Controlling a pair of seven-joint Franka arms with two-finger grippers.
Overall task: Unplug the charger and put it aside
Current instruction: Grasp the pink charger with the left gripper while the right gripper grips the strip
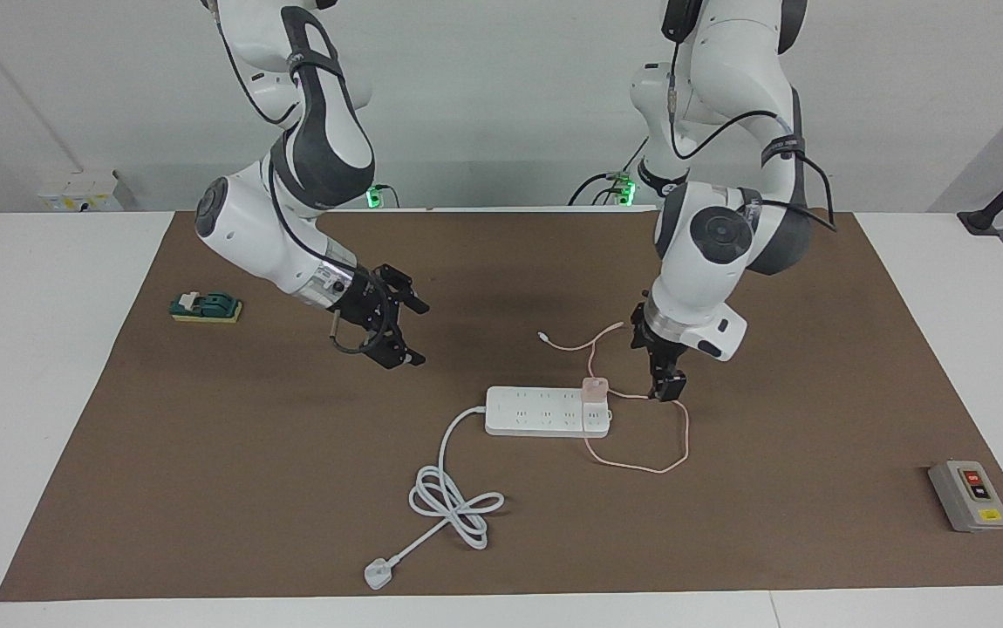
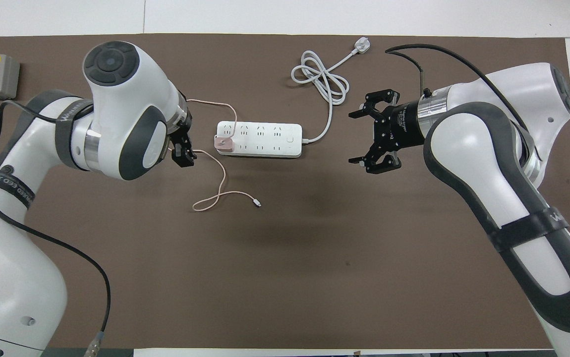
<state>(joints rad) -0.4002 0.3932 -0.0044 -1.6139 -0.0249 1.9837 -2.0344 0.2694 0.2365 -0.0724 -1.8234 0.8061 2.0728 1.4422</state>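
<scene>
A robotics lab: 2 white arms [image 1: 292,174] at a brown-matted table [image 1: 57,349], bare walls.

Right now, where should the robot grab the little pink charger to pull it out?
Grip the charger's cube body by its two bare side faces, coming straight down from above. It stands upright at the power strip's end toward the left arm, so it likely lifts straight up. The left hand hangs beside it, closest; the right hand waits open.
</scene>
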